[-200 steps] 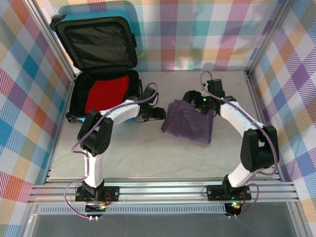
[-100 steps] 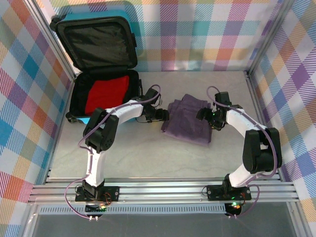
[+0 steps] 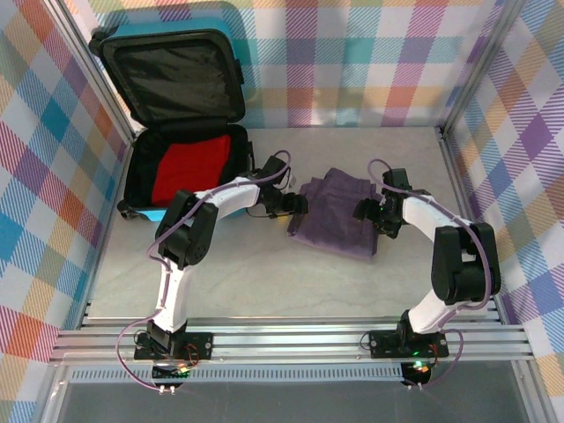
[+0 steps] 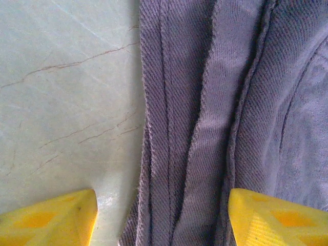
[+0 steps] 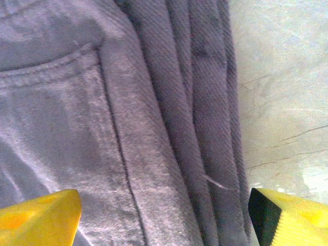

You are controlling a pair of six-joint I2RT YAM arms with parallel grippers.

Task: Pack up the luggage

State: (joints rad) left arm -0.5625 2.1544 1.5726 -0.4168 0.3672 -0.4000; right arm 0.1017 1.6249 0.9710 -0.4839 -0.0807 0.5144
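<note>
Change: over the past second the left claw (image 3: 298, 207) has slid away from the suitcase (image 3: 167, 28) to the left edge of the folded purple trousers (image 3: 339, 222). The right claw (image 3: 365, 211) has come off the trousers' far corner and now sits at their right edge.
Left claw: released, jaws part open. In its wrist view (image 4: 161, 215) one yellow finger (image 4: 51, 218) is over bare table just left of the trousers (image 4: 205, 102), and the other (image 4: 277, 215) is over the cloth. The layered folded edge lies between them.
Left claw contact: grips nothing; whether the fingertips touch the cloth cannot be told.
Right claw: released, jaws spread wide. In its wrist view (image 5: 164, 218) one finger (image 5: 36, 215) is over the trousers (image 5: 77, 102) below a stitched pocket seam. The other (image 5: 297, 220) is over table just off the trousers' right edge.
Right claw contact: grips nothing; touch with the cloth cannot be told.
Trousers: flat on the pale marbled table (image 3: 264, 273), folded, between the two claws.
Suitcase: turquoise, well to the left of the trousers and farther back, lying open. Its black-lined lid stands up against the checked back wall.
Suitcase contents: a folded red garment (image 3: 189, 167) in the lower half.
</note>
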